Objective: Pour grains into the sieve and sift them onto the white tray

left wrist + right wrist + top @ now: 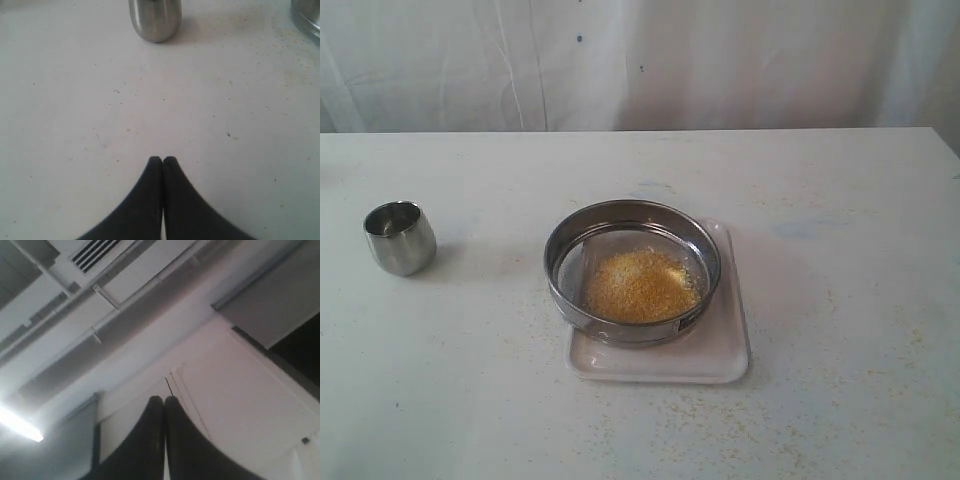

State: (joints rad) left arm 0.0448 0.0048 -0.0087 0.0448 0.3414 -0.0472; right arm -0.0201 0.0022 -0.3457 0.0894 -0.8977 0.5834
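Mid-frame, the round steel sieve [626, 236] is sitting mouth-up on the square white tray [728, 335], holding sandy golden grains [640, 287]; left gripper [163, 160] and right gripper [164, 399] are clenching empty.

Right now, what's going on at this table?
Nothing is being handled. The grains lie heaped in the sieve, which sits on the white tray. The steel cup stands upright on the left of the exterior view. The left gripper is shut and empty, low over the table facing the cup; the right gripper, also shut and empty, points at the ceiling.
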